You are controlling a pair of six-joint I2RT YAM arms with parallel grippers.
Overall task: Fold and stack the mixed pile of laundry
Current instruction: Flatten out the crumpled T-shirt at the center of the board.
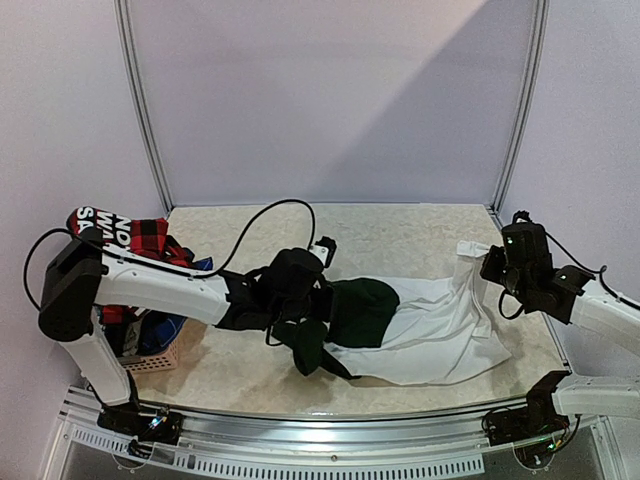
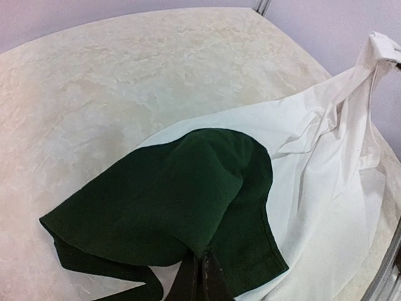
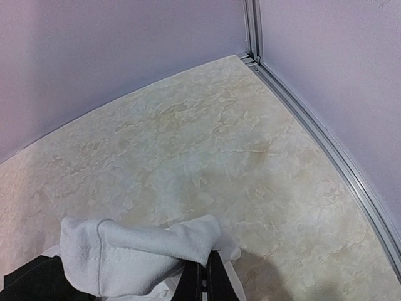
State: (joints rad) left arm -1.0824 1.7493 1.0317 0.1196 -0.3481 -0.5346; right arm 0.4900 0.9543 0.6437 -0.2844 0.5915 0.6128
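Left gripper (image 2: 202,276) jaws clamped on dark green sleeve (image 2: 175,200) of white T-shirt (image 1: 440,325), mid-frame on bench (image 1: 400,225). Right gripper (image 3: 203,279) jaws clamped on its white corner, right. Nothing folded or stacked; rest of laundry pile (image 1: 135,235) in basket (image 1: 155,358), left. Early stage.

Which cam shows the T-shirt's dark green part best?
Left wrist: the dark green part is large in the frame, hem stitching visible, pinched by the left gripper. Top external shows it small, partly hidden by that arm. Right wrist shows mainly bunched white cloth in the right gripper.
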